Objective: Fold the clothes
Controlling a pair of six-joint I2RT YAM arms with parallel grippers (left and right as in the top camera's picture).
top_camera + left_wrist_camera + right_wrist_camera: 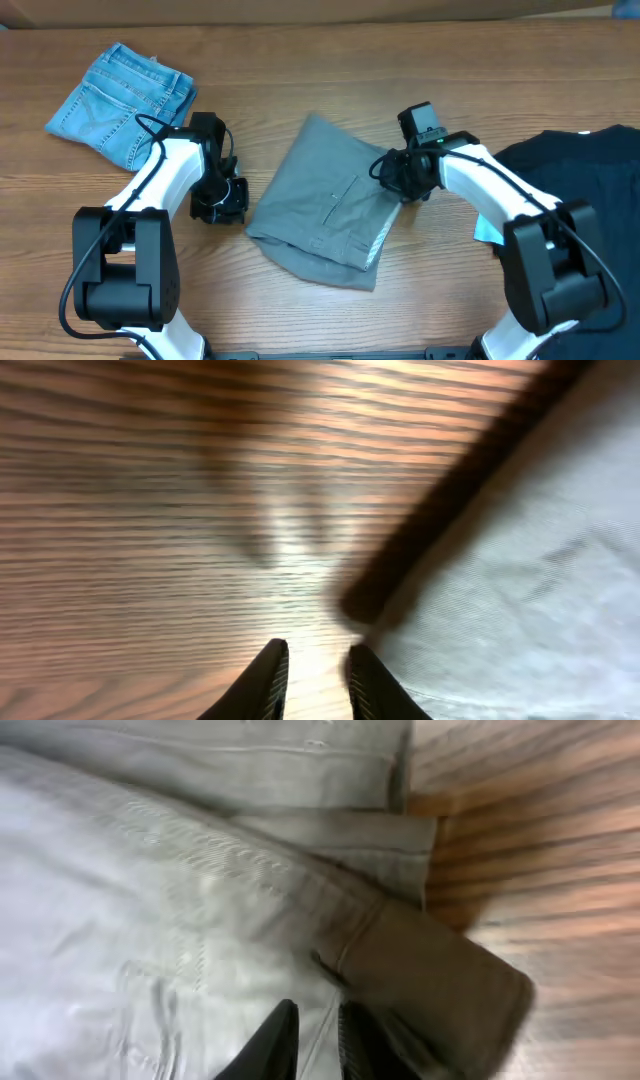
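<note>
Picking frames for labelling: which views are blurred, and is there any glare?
Overhead: sharp, evenly lit, grey shorts crisp. Left wrist: wood table smeared by blur, with a pale sheen mid-frame. Right wrist: fabric weave fairly sharp, table at right blurred.

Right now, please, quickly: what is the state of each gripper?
Left gripper: part open, empty, over the table beside the shorts.
Right gripper: part open over the shorts; whether it pinches them cannot be told.

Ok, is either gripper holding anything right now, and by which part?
Nothing looks held. The left gripper is part open over the table beside the shorts; the right gripper is part open above the shorts, no cloth visibly pinched.
</note>
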